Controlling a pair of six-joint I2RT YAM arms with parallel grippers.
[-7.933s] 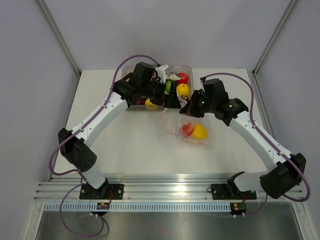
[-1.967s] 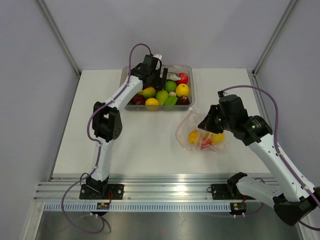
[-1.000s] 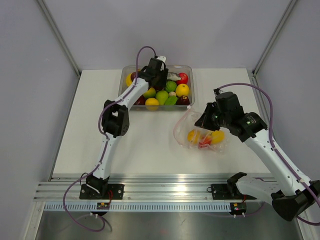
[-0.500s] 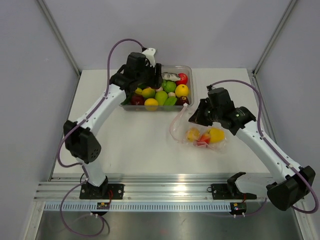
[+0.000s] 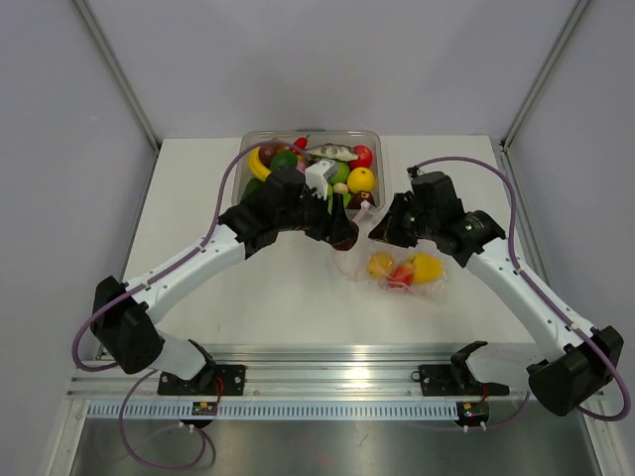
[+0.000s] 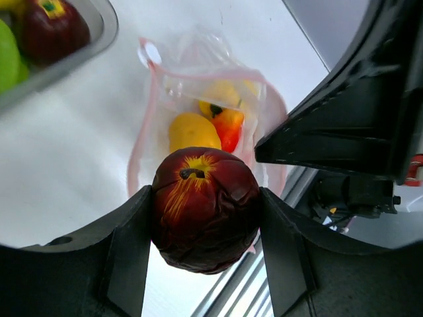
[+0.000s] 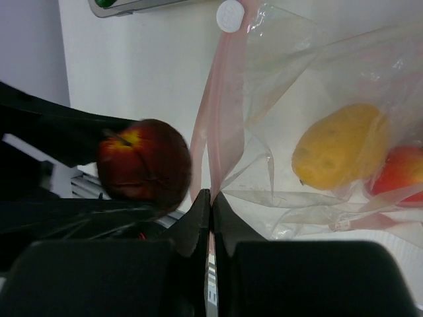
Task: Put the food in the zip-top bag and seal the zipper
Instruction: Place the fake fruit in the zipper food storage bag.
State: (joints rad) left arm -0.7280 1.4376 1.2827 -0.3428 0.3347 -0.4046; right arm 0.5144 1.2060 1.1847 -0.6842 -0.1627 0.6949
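My left gripper (image 5: 338,231) is shut on a dark red apple (image 6: 205,218), one piece of the food, which hangs just above and left of the zip-top bag's mouth. The clear zip-top bag (image 5: 405,270) lies on the table with two yellow pieces (image 7: 340,145) and a red one (image 7: 400,173) inside. My right gripper (image 7: 211,195) is shut on the pinkish zipper (image 7: 213,99) strip and holds the upper lip of the mouth up. In the right wrist view the apple (image 7: 144,168) is beside the raised lip, outside the bag.
A rigid clear tub (image 5: 380,159) at the back of the table holds several more toy fruits, yellow, green, red and orange. The two arms meet closely over the bag's mouth. An aluminium rail (image 5: 337,379) runs along the near edge.
The left arm has swung from the tub down to the bag's mouth with the apple in its grip. The right gripper has shifted slightly left, still holding the bag's lip.
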